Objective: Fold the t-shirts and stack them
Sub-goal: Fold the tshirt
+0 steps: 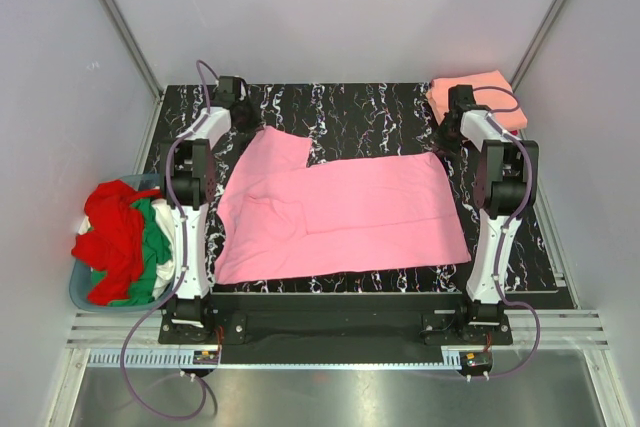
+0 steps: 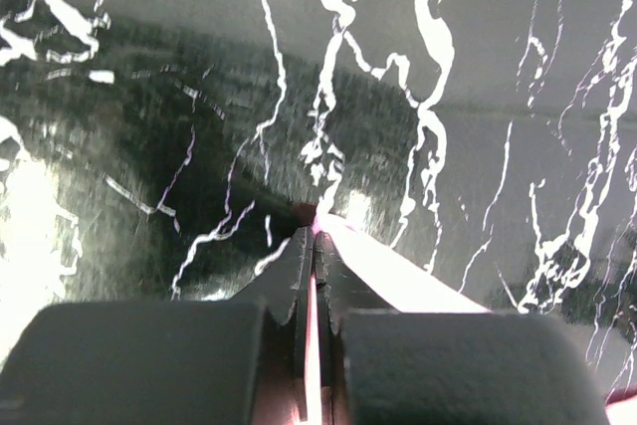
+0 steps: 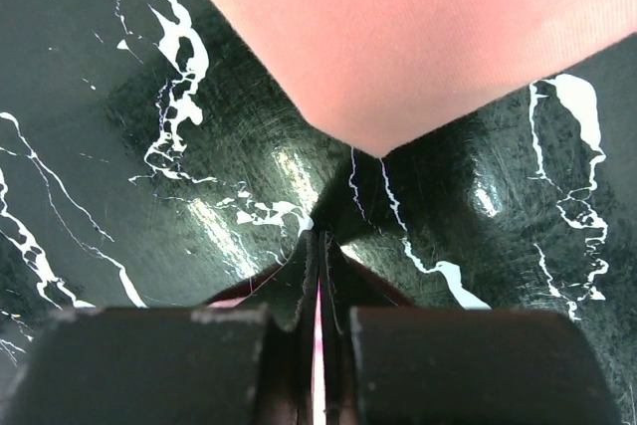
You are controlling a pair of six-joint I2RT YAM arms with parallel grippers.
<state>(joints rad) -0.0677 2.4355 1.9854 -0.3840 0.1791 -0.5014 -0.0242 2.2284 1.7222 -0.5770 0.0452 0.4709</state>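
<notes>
Counting five t-shirts: one pink t-shirt [image 1: 340, 212] lies flat mid-bench, one salmon-orange t-shirt [image 1: 485, 97] sits folded at the far right corner, and the red t-shirt [image 1: 115, 232], green t-shirt [image 1: 155, 229] and white t-shirt [image 1: 163, 265] are heaped in the basket [image 1: 80, 295] on the left. The left pincer [image 2: 315, 231] and right pincer [image 3: 319, 238] each pinch pink cloth. The black bench [image 1: 380, 107] is white-veined, between pale walls [image 1: 330, 17].

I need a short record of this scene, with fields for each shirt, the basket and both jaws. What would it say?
pink shirt: spread flat, middle of table
salmon shirt: folded, far right corner of table
basket: left of table, holds red shirt and green shirt, heaped
left jaws: shut on pink shirt, at its far left corner
right jaws: shut on pink shirt, at its far right corner, salmon shirt just ahead
</notes>
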